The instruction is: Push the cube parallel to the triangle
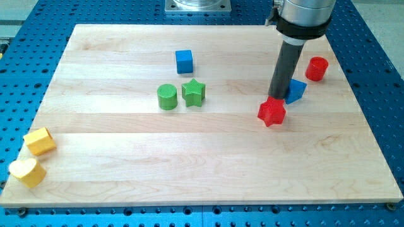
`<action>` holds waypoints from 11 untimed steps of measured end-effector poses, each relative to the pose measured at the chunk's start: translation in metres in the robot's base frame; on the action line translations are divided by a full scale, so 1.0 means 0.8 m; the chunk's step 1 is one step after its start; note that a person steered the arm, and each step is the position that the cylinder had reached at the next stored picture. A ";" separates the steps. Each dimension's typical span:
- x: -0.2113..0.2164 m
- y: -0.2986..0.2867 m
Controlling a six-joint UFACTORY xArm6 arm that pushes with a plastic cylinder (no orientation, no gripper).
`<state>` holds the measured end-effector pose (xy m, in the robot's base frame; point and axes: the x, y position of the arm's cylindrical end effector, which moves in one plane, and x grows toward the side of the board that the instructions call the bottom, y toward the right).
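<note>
Where the pale wooden board [126, 157] lies, my tip [277, 98], no pincer, touches the red star [272, 112].

Wooden board [126, 170] bearing eight coloured blocks

No text, label, brand, number or sign can be read anywhere: not on the pale wooden desk [208, 164], the small coloured blocks, the dark rod, or the blue perforated surface [38, 57] around the desk.
</note>
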<state>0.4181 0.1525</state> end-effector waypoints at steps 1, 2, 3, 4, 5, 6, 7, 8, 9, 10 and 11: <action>0.005 0.024; -0.004 0.040; -0.085 -0.073; -0.173 -0.181; -0.202 -0.301; -0.177 -0.397; -0.146 -0.332; -0.089 -0.242; -0.082 -0.165; -0.115 -0.194; -0.164 -0.190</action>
